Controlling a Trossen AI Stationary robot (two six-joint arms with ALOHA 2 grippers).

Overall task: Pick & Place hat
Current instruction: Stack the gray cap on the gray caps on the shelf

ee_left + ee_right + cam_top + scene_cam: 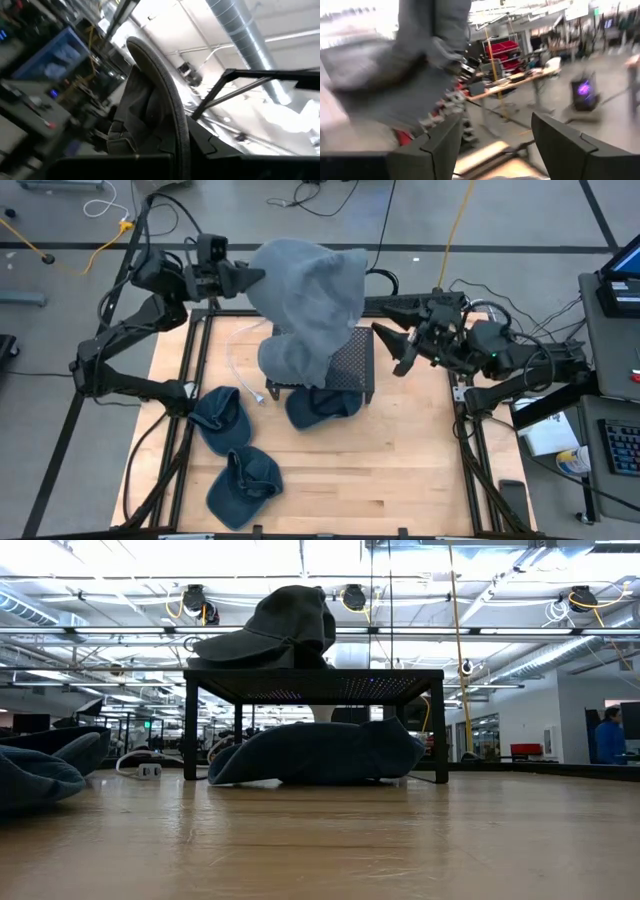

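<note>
Two views disagree on detail: high view shows left gripper [252, 277] pinching the grey hat [310, 305] over the black stand [352, 365], right gripper [395, 350] spread just right of it. Low view shows the hat [275, 628] on the stand [315, 685], blue hat [320, 752] beneath.

From the high view you look straight down on the whole table [330, 480], arms at either side. The low view puts you at tabletop height, looking level across the wood to the black stand [312, 685] and the room behind. Both share that stand [355, 365] and the hat [275, 630] on it. Each wrist view looks forward along its own arm, tilted, very close to the grey hat [150, 110], [420, 65].
</note>
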